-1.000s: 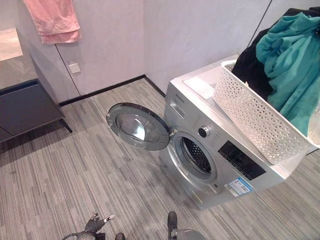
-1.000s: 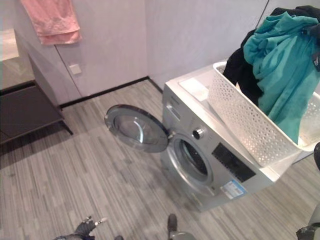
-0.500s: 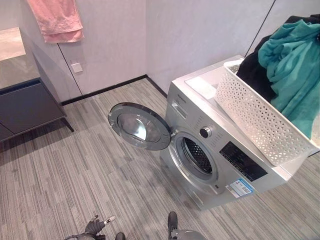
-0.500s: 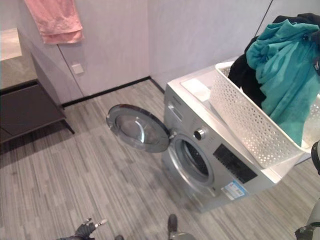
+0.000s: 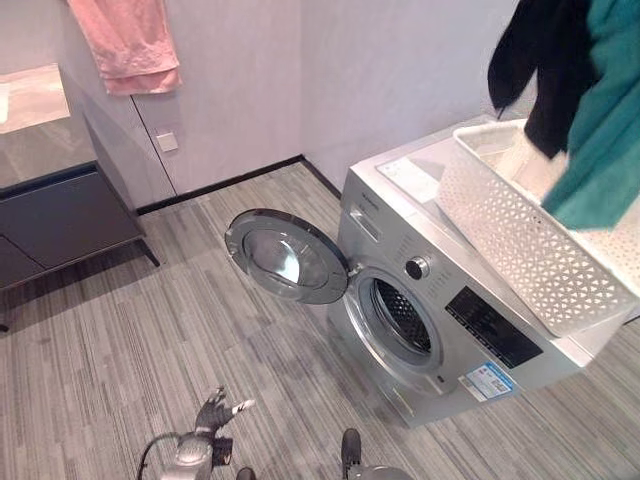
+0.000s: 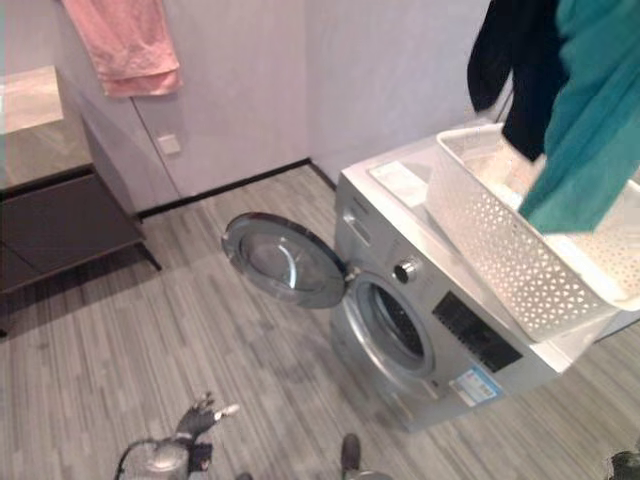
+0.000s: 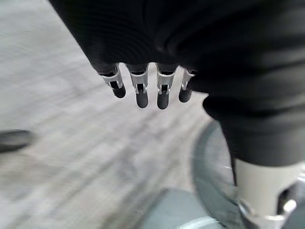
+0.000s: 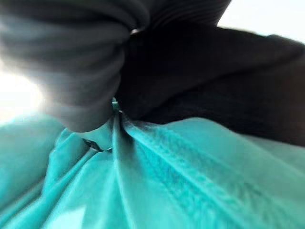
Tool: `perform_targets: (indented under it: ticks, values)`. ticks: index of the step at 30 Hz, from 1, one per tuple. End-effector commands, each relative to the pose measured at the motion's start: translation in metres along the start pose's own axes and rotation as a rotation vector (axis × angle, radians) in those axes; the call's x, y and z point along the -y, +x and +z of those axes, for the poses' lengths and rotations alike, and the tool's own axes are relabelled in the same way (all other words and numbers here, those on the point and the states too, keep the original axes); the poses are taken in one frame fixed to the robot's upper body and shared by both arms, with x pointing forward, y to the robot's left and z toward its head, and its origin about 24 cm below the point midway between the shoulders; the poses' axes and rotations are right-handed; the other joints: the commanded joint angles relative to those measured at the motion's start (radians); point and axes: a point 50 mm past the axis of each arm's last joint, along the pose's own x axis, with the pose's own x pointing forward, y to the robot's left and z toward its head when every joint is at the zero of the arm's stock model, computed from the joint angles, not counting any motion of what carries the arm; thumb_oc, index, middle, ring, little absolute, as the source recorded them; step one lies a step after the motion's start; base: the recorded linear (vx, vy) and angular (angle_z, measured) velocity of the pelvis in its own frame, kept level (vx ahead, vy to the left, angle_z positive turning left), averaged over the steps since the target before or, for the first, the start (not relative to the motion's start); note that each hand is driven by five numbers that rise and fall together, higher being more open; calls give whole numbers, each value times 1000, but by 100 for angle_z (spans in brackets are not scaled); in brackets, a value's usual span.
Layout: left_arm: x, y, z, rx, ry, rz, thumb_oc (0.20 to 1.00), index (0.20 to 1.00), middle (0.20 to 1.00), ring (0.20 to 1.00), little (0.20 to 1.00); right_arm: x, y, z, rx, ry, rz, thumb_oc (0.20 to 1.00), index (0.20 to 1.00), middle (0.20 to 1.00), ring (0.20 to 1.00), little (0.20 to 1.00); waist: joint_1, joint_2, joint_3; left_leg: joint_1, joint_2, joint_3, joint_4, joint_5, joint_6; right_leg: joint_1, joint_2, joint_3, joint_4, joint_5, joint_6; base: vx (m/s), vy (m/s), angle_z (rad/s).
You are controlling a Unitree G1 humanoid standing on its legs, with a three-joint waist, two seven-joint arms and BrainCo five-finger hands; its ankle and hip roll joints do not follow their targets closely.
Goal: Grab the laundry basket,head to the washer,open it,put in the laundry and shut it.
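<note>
A silver front-loading washer [image 5: 450, 310] stands against the wall. Its round door [image 5: 285, 255] is swung wide open to the left, showing the dark drum [image 5: 402, 316]. On top of it rests a white perforated laundry basket [image 5: 530, 240]. A teal garment [image 5: 600, 130] and a black garment [image 5: 545, 70] hang in the air above the basket, their lower ends dangling into it. In the right wrist view my right hand [image 8: 71, 62] is bunched into the teal cloth [image 8: 190, 181] and black cloth [image 8: 214, 81]. My left hand [image 5: 215, 415] hangs low over the floor, fingers [image 7: 141, 90] straight and empty.
A pink towel [image 5: 128, 45] hangs on the back wall above a white socket [image 5: 167, 142]. A dark low cabinet [image 5: 60, 215] stands at the left. Striped grey floor [image 5: 150, 330] spreads in front of the washer door.
The teal and black garments have risen out of the basket and now hang above it. The left hand has lifted slightly. The camera has shifted a little.
</note>
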Motion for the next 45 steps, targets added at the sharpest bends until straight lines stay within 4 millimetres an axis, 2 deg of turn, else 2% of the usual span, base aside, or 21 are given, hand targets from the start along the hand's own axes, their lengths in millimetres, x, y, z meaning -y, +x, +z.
perform_targets:
  ticks: [1,7,10,11,14,17,18,19,21,22,24,25,26,27,28,33,34,37,38,42,45]
  values:
    - [-39,8,43,149,127,79,1000,1000,1000,1000,1000,76,7,47,157,122,-345,200,200,200,200,200,-20,-90,-24,72,17,-41,60,-108,38,-5,-112,78,138,-167,122,3,60,-2]
    - [-50,8,48,165,100,135,1000,1000,1000,1000,1000,118,2,67,206,26,-524,200,200,200,200,200,-45,-97,-37,101,-6,-16,68,-156,55,-17,-119,113,152,-156,140,4,89,-18]
    - [-56,3,27,91,78,170,1000,1000,1000,1000,1000,152,-6,67,206,-49,-644,200,200,200,200,200,-80,-101,-50,129,-22,12,59,-177,66,-30,-122,144,158,-143,155,15,92,-34]
    - [-54,4,27,93,77,166,1000,1000,1000,1000,1000,153,-6,68,208,-51,-646,200,200,200,200,200,-75,-99,-48,131,-23,16,58,-178,67,-31,-122,148,159,-143,155,4,60,-38]
    - [-51,-2,1,5,26,179,1000,1000,1000,1000,1000,170,-16,61,244,-93,-696,200,200,200,200,200,-103,-92,-49,151,-35,44,51,-193,76,-41,-125,172,164,-135,166,-3,87,-30]
    - [-49,-5,-9,-23,11,182,1000,1000,1000,1000,1000,167,-23,62,309,-182,-685,200,200,200,200,200,-117,-90,-48,162,-41,62,54,-203,82,-48,-124,189,167,-127,171,-7,67,-43]
    - [-44,-8,-21,-63,-17,185,1000,1000,1000,1000,1000,167,-35,54,365,-407,-680,200,200,200,200,200,-128,-71,-38,173,-42,71,60,-216,87,-47,-124,196,169,-129,175,-13,61,-32]
    - [-39,-8,-27,-94,-36,185,1000,1000,1000,1000,1000,168,-41,51,382,-450,-676,200,200,200,200,200,-127,-61,-36,172,-48,76,60,-212,89,-52,-126,204,166,-122,174,-18,73,-14]
    - [-12,-7,-37,-145,-81,149,1000,1000,1000,1000,1000,163,-51,50,443,-496,-638,200,200,200,200,200,-119,6,-20,186,-51,91,62,-229,97,-53,-121,221,169,-124,181,-4,29,-22]
    - [-12,-7,-37,-145,-83,151,1000,1000,1000,1000,1000,162,-51,50,444,-494,-637,200,200,200,200,200,-118,5,-20,185,-52,94,62,-225,96,-55,-120,224,167,-118,180,3,25,-39]
    - [20,-10,-44,-178,-137,100,1000,1000,1000,1000,1000,148,-57,53,520,-532,-586,200,200,200,200,200,-123,93,-12,196,-57,112,65,-237,104,-63,-113,247,167,-113,185,14,46,-61]
    - [55,-16,-49,-203,-223,46,1000,1000,1000,1000,1000,107,-58,51,594,-517,-478,200,200,200,200,200,-171,202,-5,218,-63,130,60,-257,115,-66,-102,270,169,-116,191,42,68,-65]
    - [62,-17,-48,-203,-260,43,1000,1000,1000,1000,1000,84,-58,43,604,-471,-413,200,200,200,200,200,-203,235,0,222,-68,136,61,-260,119,-69,-101,280,169,-115,192,50,63,-48]
    - [49,-18,-53,-212,-266,87,1000,1000,1000,1000,1000,70,-61,32,587,-432,-397,200,200,200,200,200,-235,213,-4,224,-63,140,60,-263,118,-70,-95,281,169,-113,192,-32,-8,-28]
    - [-51,-15,-36,-110,-67,258,1000,1000,1000,1000,1000,60,-166,-94,273,-324,-339,200,200,200,200,200,-207,-48,-15,221,-70,142,62,-253,121,-76,-98,288,167,-100,190,-24,0,-19]
    - [-58,-11,8,102,55,243,1000,1000,1000,1000,1000,34,-225,-122,156,-328,-148,200,200,200,200,200,-206,-35,0,233,-74,157,67,-258,127,-82,-89,304,173,-99,193,-22,0,-24]
    - [-60,-12,27,188,163,246,1000,1000,1000,1000,1000,17,-253,-131,86,-276,-54,200,200,200,200,200,-217,-20,8,236,-73,158,70,-265,131,-83,-88,303,181,-107,193,-26,-10,-109]
    - [-62,-16,55,310,291,236,1000,1000,1000,1000,1000,-16,-294,-135,-19,-143,157,200,200,200,200,200,-238,-11,21,238,-72,160,76,-265,132,-89,-85,307,197,-110,191,-15,1,56]
    - [-63,-16,55,308,293,238,1000,1000,1000,1000,1000,-17,-295,-135,-21,-141,159,200,200,200,200,200,-239,-13,20,238,-72,160,76,-265,132,-89,-85,307,197,-110,191,-37,-2,-12]
    - [-52,-17,94,454,361,154,1000,1000,1000,1000,1000,-73,-344,-139,-189,139,517,200,200,200,200,200,-253,-3,57,230,-80,165,83,-255,129,-103,-87,310,207,-98,188,-66,2,-54]
    - [-45,-19,99,478,391,107,1000,1000,1000,1000,1000,-79,-350,-140,-213,158,564,200,200,200,200,200,-248,2,64,224,-83,165,89,-259,132,-107,-90,311,202,-90,190,-30,8,-25]
